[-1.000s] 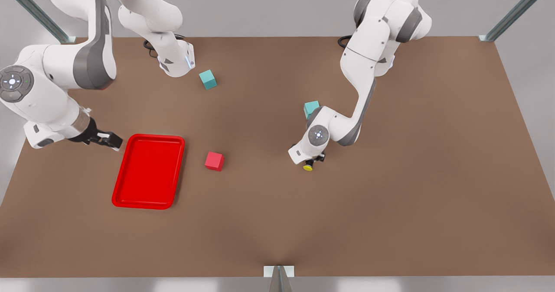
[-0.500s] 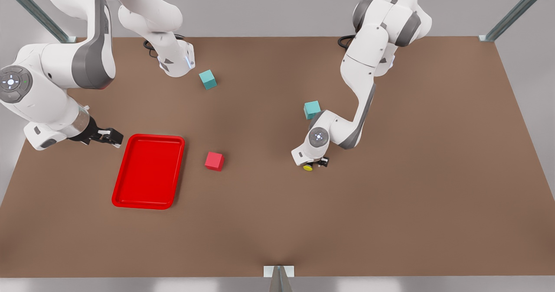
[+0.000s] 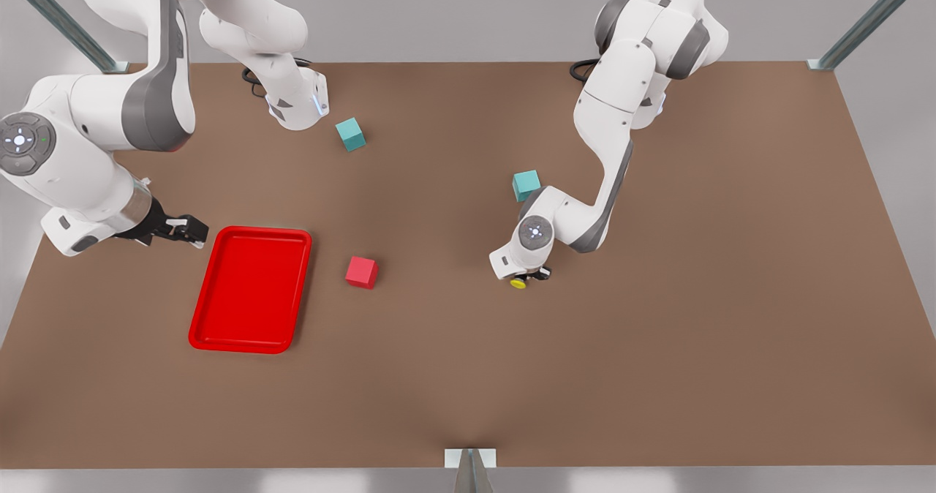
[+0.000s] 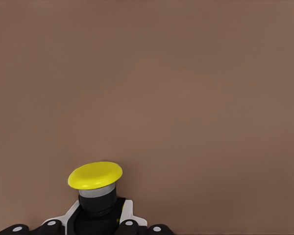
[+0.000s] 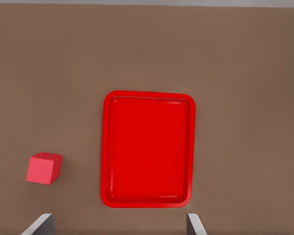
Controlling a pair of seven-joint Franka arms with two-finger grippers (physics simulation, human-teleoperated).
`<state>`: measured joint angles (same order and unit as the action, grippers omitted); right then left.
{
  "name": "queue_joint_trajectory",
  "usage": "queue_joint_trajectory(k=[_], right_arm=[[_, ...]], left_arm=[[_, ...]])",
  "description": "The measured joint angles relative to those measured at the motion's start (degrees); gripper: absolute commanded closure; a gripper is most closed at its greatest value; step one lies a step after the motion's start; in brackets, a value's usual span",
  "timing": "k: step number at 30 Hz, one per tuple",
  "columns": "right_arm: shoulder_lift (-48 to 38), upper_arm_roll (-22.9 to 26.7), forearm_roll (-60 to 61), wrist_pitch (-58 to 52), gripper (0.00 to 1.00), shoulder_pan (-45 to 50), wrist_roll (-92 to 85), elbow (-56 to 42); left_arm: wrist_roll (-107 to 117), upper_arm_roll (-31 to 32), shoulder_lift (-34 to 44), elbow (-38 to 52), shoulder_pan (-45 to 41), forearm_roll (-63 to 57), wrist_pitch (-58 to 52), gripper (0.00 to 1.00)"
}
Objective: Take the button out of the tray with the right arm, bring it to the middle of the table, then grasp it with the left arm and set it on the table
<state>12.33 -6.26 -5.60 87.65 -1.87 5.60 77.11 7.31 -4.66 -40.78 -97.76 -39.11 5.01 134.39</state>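
While the left gripper (image 3: 532, 276) clasps the button (image 3: 519, 283) low over mid-table (image 3: 658, 347), cap toward the front edge, only a short drop remains (my estimate). Right gripper (image 3: 191, 231), fingers spread, waits beside the empty tray (image 3: 250, 289).

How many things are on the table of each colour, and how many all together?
Red: 2, the tray and the red cube.
Teal: 2, one cube and another cube.
Yellow: 1, the button, held in the left pincer.
Total: 5.
The right pincer waits open beside the tray.
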Motion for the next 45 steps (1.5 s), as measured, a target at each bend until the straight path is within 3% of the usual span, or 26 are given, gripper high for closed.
queue_joint_trajectory(k=[4, 11, 17, 22, 30, 41, 42, 43, 45], right_arm=[[0.1, 0.0, 0.0, 0.0, 0.00, 0.2, -0.4, 0.0], [0.1, -0.1, 0.0, 0.0, 0.00, 0.3, -0.8, 0.0], [0.1, -0.1, 0.0, 0.0, 0.00, 0.3, -1.0, 0.0], [0.1, -0.1, 0.0, 0.0, 0.00, 0.3, -1.2, 0.0], [0.3, -0.1, 0.0, 0.1, 0.00, 0.3, -1.4, 0.0], [0.3, -0.1, 0.0, 0.1, 0.00, 0.4, -1.5, 0.0], [0.3, -0.1, 0.0, 0.1, 0.00, 0.4, -1.5, 0.0], [0.3, -0.1, 0.0, 0.1, 0.00, 0.4, -1.5, 0.0], [0.3, -0.1, 0.1, 0.1, 0.00, 0.4, -1.5, 0.0]], left_arm=[[0.0, 0.0, -0.1, 1.3, 0.0, 0.0, -1.8, 0.52], [6.0, -2.3, -0.1, 11.6, -0.1, -2.1, -13.6, 0.52], [37.6, -2.9, -1.2, 13.8, -1.8, -25.9, -21.0, 0.52], [67.5, -2.9, -8.0, 13.9, -2.8, -43.9, -33.7, 0.52], [103.4, -2.9, -14.4, 14.7, -2.6, -52.7, -49.2, 0.52], [134.4, -2.9, -19.6, 15.1, -1.5, -59.1, -53.5, 0.52], [136.3, -2.9, -19.9, 15.1, -1.5, -59.3, -53.6, 0.47], [138.2, -2.9, -20.0, 15.1, -1.4, -59.5, -53.6, 0.00], [141.6, -2.9, -20.5, 15.1, -1.3, -60.0, -53.4, 0.00]])
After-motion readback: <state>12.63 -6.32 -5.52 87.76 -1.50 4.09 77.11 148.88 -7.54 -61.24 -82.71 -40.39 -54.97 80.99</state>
